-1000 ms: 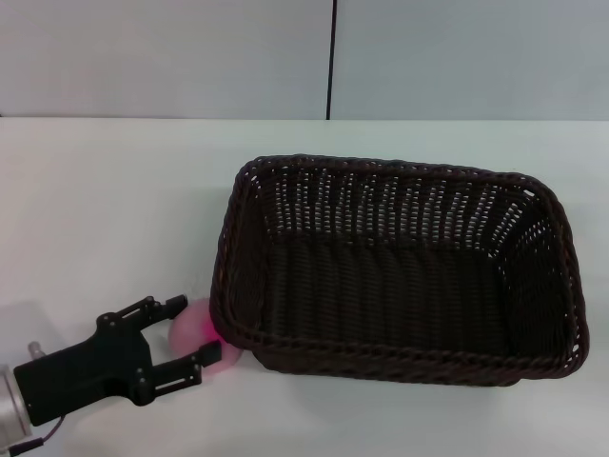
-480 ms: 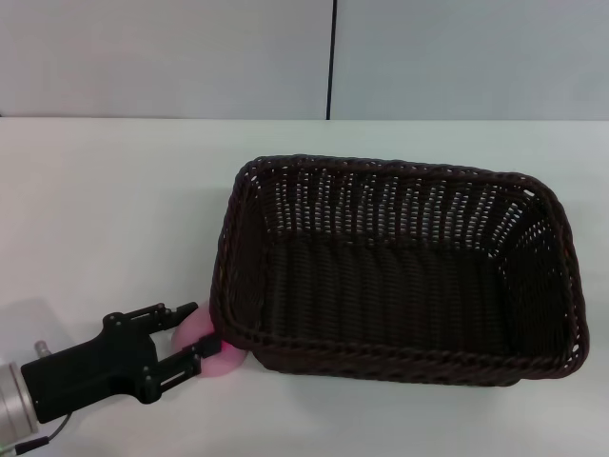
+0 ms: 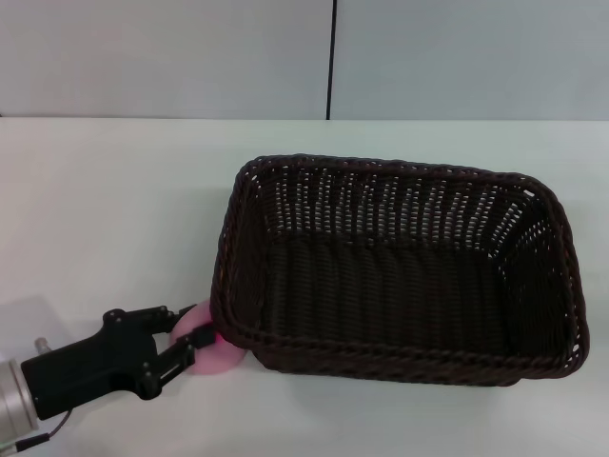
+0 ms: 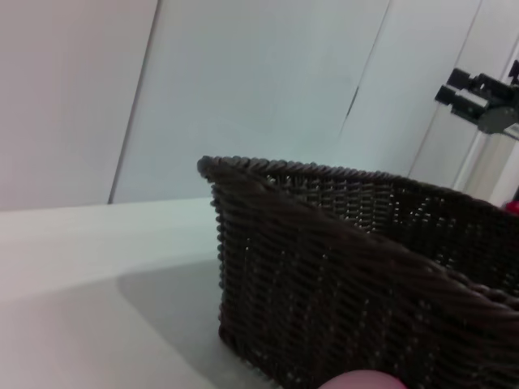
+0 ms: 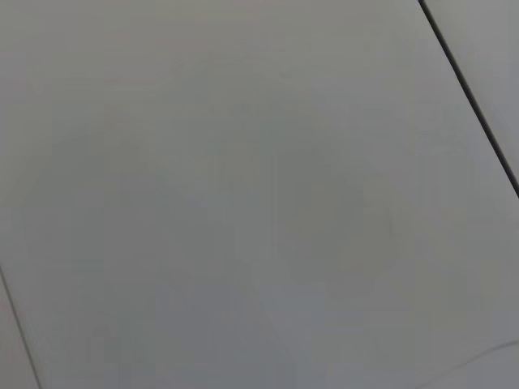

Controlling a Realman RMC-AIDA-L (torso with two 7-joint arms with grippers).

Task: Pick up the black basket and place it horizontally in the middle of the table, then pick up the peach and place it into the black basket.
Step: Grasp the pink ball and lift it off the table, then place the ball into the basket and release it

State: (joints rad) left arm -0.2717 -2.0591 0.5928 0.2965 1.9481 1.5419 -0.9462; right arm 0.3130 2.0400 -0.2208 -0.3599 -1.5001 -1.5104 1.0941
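Observation:
The black basket (image 3: pixel 400 271) lies lengthwise across the middle of the white table (image 3: pixel 105 209), open side up and empty. It also fills the lower right of the left wrist view (image 4: pixel 357 267). The peach (image 3: pixel 215 356) sits on the table against the basket's near left corner; its pink top shows in the left wrist view (image 4: pixel 363 381). My left gripper (image 3: pixel 193 330) is low at the near left and its fingers are closed around the peach. My right gripper shows at the top right of the left wrist view.
The grey wall with a dark vertical seam (image 3: pixel 331 59) runs behind the table. The right wrist view shows only a plain grey surface (image 5: pixel 243 194). White tabletop stretches left of and behind the basket.
My left gripper's fingers have closed in from wide open onto the peach. The peach and basket have stayed in place.

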